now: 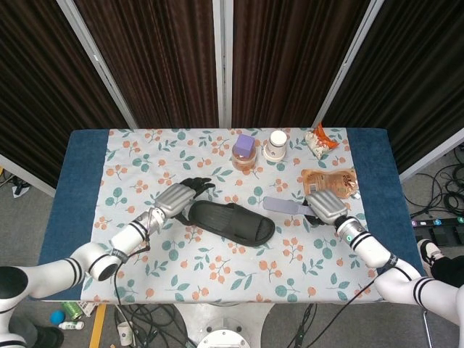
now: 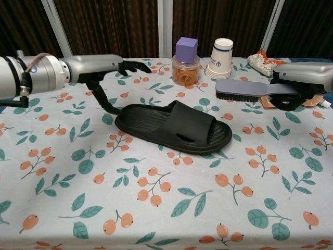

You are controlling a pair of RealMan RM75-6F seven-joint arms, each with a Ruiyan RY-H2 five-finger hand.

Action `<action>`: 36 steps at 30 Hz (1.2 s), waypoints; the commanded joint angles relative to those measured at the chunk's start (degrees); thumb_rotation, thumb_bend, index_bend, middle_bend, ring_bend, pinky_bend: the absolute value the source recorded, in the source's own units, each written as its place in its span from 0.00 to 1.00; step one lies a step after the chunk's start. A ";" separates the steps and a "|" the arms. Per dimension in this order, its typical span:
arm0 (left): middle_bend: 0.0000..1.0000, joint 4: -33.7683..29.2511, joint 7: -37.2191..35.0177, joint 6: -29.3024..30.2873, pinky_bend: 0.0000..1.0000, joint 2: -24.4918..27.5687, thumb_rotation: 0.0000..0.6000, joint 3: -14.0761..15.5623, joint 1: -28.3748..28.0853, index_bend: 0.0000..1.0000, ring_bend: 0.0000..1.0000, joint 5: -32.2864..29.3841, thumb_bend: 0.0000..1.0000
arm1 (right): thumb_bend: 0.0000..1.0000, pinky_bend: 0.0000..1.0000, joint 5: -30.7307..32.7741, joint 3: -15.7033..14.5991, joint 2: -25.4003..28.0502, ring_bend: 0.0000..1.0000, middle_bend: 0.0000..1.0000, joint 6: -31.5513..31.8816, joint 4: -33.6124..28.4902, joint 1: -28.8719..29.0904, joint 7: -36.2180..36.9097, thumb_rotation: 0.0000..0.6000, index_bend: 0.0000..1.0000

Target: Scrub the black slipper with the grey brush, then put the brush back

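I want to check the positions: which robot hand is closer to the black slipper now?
Left. The left robot hand hovers open beside the black slipper heel; the right robot hand holds the grey brush off past its toe end.
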 commanded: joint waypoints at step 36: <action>0.13 -16.07 17.94 41.63 0.12 21.48 1.00 5.60 38.27 0.14 0.02 -7.91 0.19 | 0.28 0.26 2.05 0.05 18.34 0.14 0.18 33.90 -23.67 -26.37 -14.90 1.00 0.13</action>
